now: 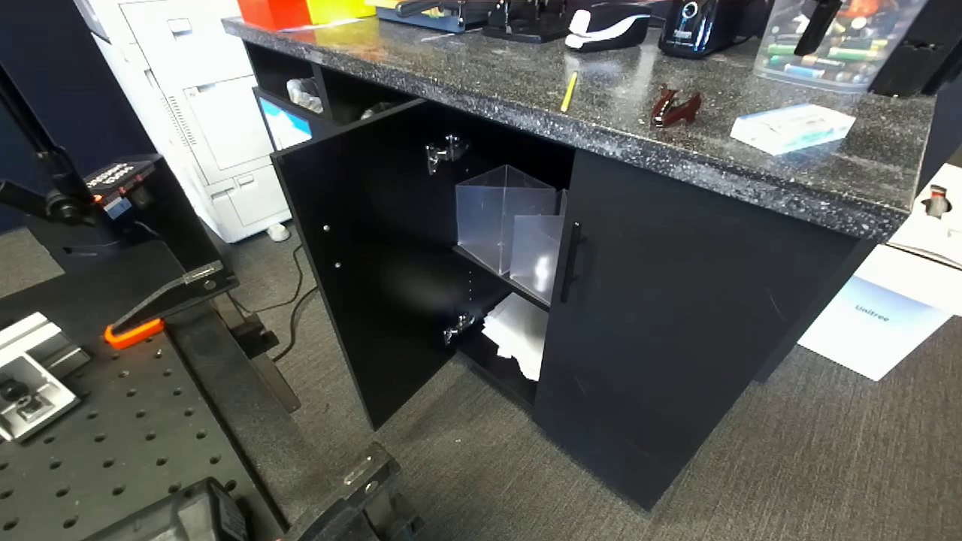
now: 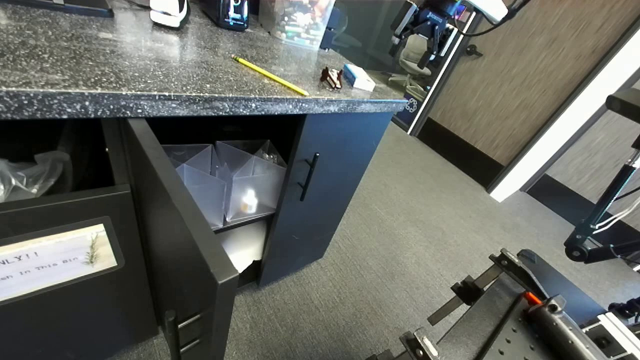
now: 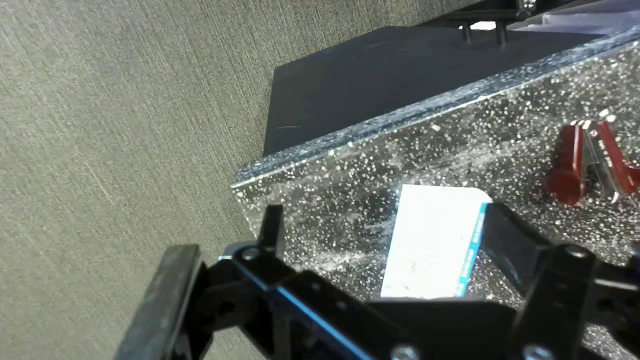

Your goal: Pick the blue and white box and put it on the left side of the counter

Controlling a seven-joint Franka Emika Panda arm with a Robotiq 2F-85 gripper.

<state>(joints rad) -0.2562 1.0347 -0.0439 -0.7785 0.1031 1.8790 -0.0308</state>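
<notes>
1. The gripper (image 3: 383, 215) spans the bottom of the wrist view, its jaws parted wide.
2. The blue and white box (image 3: 434, 245) lies flat on the counter (image 3: 325, 215), right of centre there, framed between the jaws, nearer the frame-right one.
3. In an exterior view, the box, beside the staple remover (image 2: 331, 78), appears below and left of the gripper, apart from it.

The counter (image 1: 466, 75) is brightly lit, pale glare being thrown back toward 1 o'clock in an exterior view — while the black cabinet (image 1: 661, 300) is sunk in shadow inside. In the wrist view, the blue and white box (image 3: 435, 240), toward 4 o'clock, is nearly washed out; the gripper (image 3: 383, 215), toward 6 o'clock, is softly blurred.
</notes>
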